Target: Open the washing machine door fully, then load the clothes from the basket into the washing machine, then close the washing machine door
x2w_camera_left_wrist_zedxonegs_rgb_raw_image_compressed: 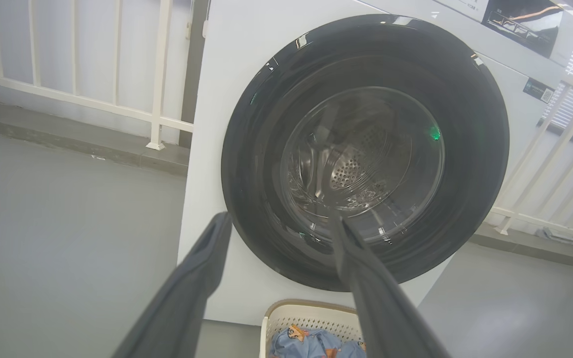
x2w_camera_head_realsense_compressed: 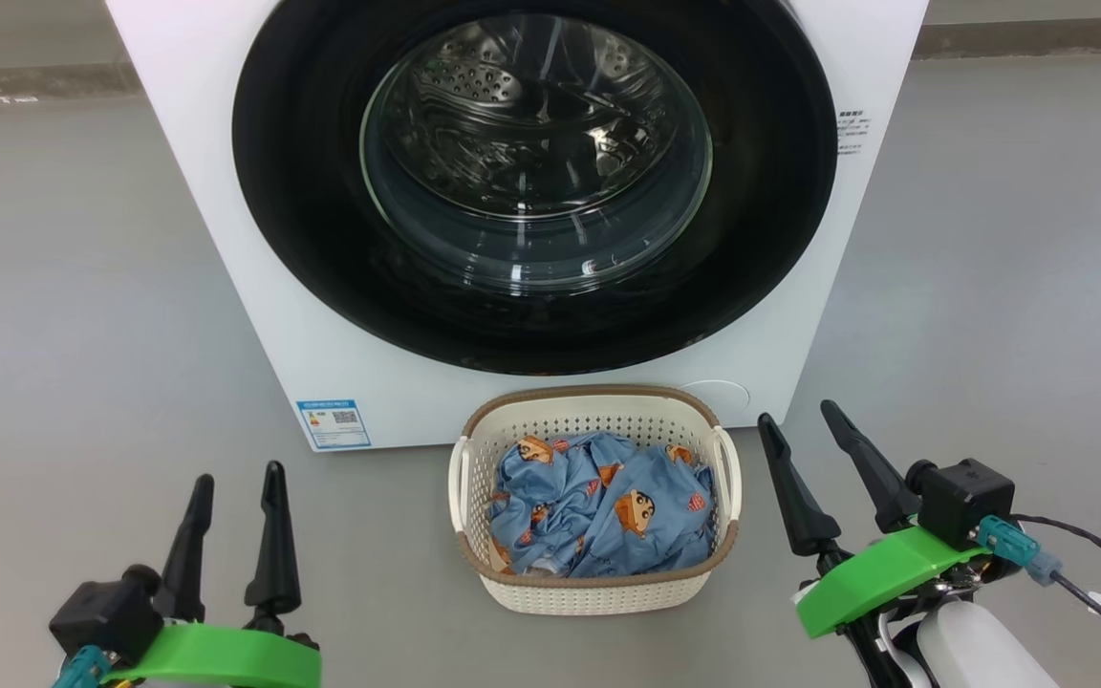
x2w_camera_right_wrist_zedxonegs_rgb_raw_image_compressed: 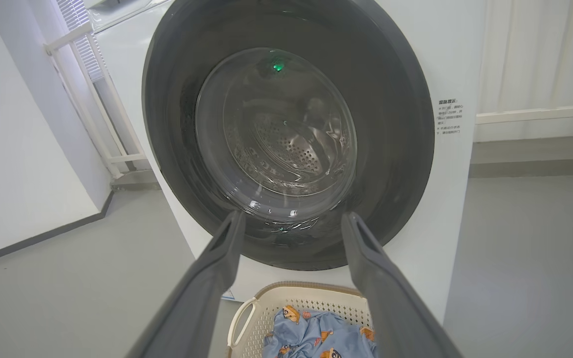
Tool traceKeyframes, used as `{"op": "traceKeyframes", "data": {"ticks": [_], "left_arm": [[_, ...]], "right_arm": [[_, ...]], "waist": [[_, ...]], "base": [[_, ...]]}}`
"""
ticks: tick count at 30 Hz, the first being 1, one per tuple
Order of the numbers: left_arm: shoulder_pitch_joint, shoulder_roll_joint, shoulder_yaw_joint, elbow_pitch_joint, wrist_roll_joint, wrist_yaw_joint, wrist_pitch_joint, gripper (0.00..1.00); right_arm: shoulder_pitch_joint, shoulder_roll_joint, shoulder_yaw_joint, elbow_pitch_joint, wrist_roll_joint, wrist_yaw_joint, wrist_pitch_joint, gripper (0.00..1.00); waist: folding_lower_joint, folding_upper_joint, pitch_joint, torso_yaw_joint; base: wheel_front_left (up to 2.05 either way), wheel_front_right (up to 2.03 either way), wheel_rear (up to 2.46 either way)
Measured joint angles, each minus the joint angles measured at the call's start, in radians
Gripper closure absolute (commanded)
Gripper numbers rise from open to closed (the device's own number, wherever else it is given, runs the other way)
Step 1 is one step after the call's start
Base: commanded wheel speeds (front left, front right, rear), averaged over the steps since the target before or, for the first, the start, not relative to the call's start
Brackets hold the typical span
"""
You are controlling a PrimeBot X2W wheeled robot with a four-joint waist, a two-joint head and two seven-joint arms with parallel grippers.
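The white washing machine (x2w_camera_head_realsense_compressed: 254,287) stands straight ahead with its round black door (x2w_camera_head_realsense_compressed: 321,239) slightly ajar; the steel drum shows through the glass. On the floor in front sits the cream basket (x2w_camera_head_realsense_compressed: 598,588), holding light blue clothes (x2w_camera_head_realsense_compressed: 598,506) with cartoon faces. My left gripper (x2w_camera_head_realsense_compressed: 235,478) hangs open at the lower left, well left of the basket. To the basket's right my right gripper (x2w_camera_head_realsense_compressed: 799,420) is open too. Both wrist views look at the door (x2w_camera_left_wrist_zedxonegs_rgb_raw_image_compressed: 475,164) (x2w_camera_right_wrist_zedxonegs_rgb_raw_image_compressed: 396,149) and basket (x2w_camera_left_wrist_zedxonegs_rgb_raw_image_compressed: 311,313) (x2w_camera_right_wrist_zedxonegs_rgb_raw_image_compressed: 246,323) between empty open fingers (x2w_camera_left_wrist_zedxonegs_rgb_raw_image_compressed: 202,268) (x2w_camera_right_wrist_zedxonegs_rgb_raw_image_compressed: 217,263).
Grey floor (x2w_camera_head_realsense_compressed: 63,315) spreads on both sides of the machine. A white railing (x2w_camera_left_wrist_zedxonegs_rgb_raw_image_compressed: 157,74) runs behind it on the left and another railing (x2w_camera_left_wrist_zedxonegs_rgb_raw_image_compressed: 555,164) on the right. A blue label (x2w_camera_head_realsense_compressed: 333,423) sits low on the machine's front. A cable (x2w_camera_head_realsense_compressed: 1086,573) trails from my right wrist.
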Motion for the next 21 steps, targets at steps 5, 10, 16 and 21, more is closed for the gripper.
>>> {"op": "traceKeyframes", "data": {"ticks": [5, 10, 16, 21], "left_arm": [[-0.001, 0.0, 0.0, 0.011, 0.022, 0.0, -0.003, 0.0], [-0.001, 0.0, -0.009, 0.016, 0.027, 0.0, -0.003, 0.0], [-0.001, 0.0, -0.009, 0.017, 0.027, 0.0, -0.003, 0.0], [-0.001, 0.0, -0.009, 0.016, 0.027, 0.0, -0.003, 0.0]], "right_arm": [[-0.021, -0.002, 0.004, 0.004, -0.016, 0.0, -0.005, 0.0], [-0.021, -0.009, 0.005, 0.009, -0.016, 0.0, -0.005, 0.0], [-0.02, -0.014, 0.005, 0.015, -0.016, 0.0, -0.005, 0.0], [-0.02, -0.014, 0.006, 0.02, -0.016, 0.0, -0.005, 0.0]], "waist": [[0.0, 0.0001, -0.002, 0.001], [0.0, 0.0, -0.004, 0.004], [0.0, 0.0, -0.007, 0.003], [0.0, 0.0001, -0.009, 0.0]], "base": [[0.0, 0.0, 0.0], [0.0, 0.0, 0.0], [0.0, 0.0, 0.0], [0.0, 0.0, 0.0]]}}
